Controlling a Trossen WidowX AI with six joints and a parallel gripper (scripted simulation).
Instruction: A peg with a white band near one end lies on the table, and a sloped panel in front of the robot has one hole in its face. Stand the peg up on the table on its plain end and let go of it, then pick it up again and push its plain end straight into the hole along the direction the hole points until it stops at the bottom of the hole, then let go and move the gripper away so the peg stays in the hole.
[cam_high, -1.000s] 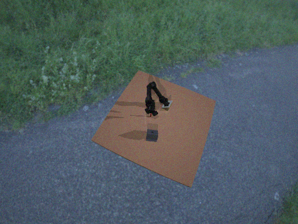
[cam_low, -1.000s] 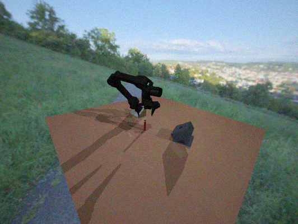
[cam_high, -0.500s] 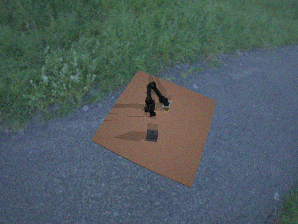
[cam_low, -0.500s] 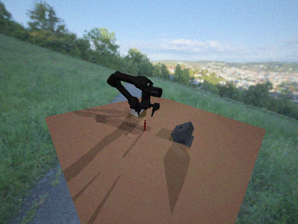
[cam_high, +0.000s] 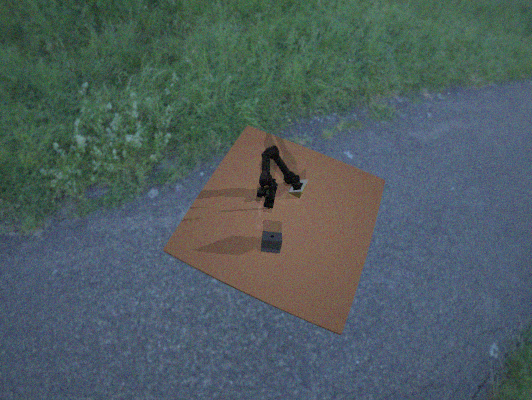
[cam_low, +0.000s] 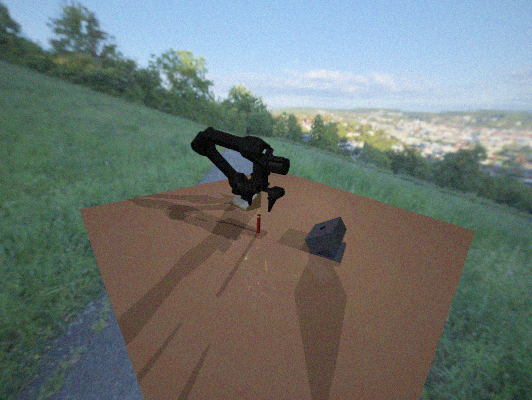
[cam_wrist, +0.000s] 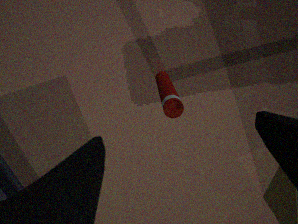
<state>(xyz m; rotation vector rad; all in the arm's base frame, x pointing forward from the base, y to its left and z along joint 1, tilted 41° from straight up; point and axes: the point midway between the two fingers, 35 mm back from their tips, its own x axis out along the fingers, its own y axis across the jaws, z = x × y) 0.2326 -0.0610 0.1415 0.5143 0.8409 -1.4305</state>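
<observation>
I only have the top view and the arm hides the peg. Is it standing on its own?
Observer: Yes. In the exterior view the red peg stands upright on the table, nothing touching it.
Operator: Which end is up?
Observer: The wrist view shows the white band near the top end, so the plain end is down.
Operator: And the pincer?
Observer: The pincer is open and empty, hanging above the peg, a little toward the panel.
</observation>
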